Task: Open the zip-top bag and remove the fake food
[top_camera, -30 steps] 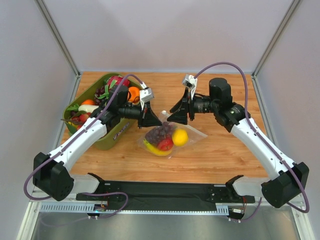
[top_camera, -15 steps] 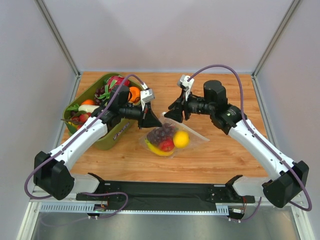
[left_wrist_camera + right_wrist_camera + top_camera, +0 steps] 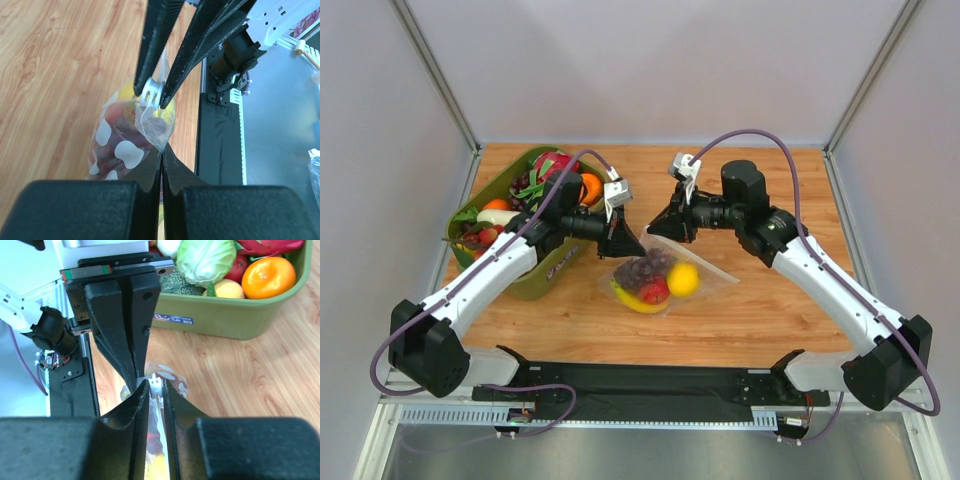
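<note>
The bag (image 3: 713,268) hung above the desk (image 3: 760,310) between the two arms, just beside the green bin (image 3: 535,281). The fake food (image 3: 655,281) was all inside it: dark grapes (image 3: 642,266), a lemon (image 3: 682,279), a red fruit (image 3: 652,291) and a banana (image 3: 625,297). The left hand (image 3: 161,150) was closed tight on the upper edge of the bag. The right hand (image 3: 156,386) stood opposite, tip to tip with it, and its fingers (image 3: 186,52) were pressed on the white zip slider (image 3: 151,93). This edge of the bag was held high above the desk.
</note>
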`<state>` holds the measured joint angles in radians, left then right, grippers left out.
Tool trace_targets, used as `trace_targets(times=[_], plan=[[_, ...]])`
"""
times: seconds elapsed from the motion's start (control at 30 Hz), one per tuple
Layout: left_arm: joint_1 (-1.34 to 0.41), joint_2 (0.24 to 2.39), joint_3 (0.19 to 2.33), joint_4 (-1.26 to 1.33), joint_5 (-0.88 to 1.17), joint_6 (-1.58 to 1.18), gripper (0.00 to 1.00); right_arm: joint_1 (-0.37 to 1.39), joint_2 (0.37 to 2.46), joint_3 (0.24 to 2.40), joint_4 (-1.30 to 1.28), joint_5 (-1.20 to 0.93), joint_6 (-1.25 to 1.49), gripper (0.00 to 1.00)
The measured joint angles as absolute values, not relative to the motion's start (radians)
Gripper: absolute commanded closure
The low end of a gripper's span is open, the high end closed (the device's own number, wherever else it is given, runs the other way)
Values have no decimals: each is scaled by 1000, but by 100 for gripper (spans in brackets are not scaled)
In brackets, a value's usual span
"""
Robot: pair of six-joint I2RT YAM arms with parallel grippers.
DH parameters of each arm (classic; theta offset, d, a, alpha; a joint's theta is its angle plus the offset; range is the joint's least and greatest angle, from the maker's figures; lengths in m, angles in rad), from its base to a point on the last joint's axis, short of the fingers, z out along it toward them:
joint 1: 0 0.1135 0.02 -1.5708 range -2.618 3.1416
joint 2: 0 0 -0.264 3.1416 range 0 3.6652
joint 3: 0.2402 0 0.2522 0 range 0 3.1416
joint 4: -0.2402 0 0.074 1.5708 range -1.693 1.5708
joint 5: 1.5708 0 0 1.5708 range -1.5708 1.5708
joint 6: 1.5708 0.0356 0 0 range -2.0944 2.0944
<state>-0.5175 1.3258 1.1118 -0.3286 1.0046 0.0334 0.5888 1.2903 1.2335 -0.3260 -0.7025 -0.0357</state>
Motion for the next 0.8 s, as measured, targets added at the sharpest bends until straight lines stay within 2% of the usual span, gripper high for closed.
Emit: trace_targets(times=[0.1, 0.23, 0.37, 0.47, 0.57, 0.63, 0.67, 0.73, 0.77, 0.8], plan=[[-518, 1327, 1116, -333, 1004, 35, 100, 589, 1296, 1241, -336, -716, -44, 99], [-518, 1327, 1116, -335, 1003, 36, 97, 591, 1301, 1243, -344, -727, -51, 100], [-519, 1327, 1119, -332, 1004, 40, 52, 592, 1301, 1243, -359, -735, -52, 100], [-526, 1328, 1123, -319, 1006, 31, 43, 593, 1301, 1243, -366, -736, -53, 100], [-538, 1334, 1123, -310, 1008, 29, 43, 593, 1301, 1243, -366, -736, -53, 100], [-547, 1343, 1125, -309, 1008, 29, 47, 593, 1301, 1243, -367, -737, -53, 100], [-552, 1348, 1125, -308, 1008, 28, 57, 593, 1301, 1243, -368, -738, -53, 100], [-559, 1356, 1125, -309, 1008, 27, 69, 593, 1301, 1243, -373, -742, -53, 100], [-563, 1362, 1126, -308, 1008, 26, 86, 593, 1301, 1243, -379, -743, -53, 100], [-566, 1367, 1127, -309, 1008, 24, 92, 593, 1301, 1243, -384, -744, -54, 100]])
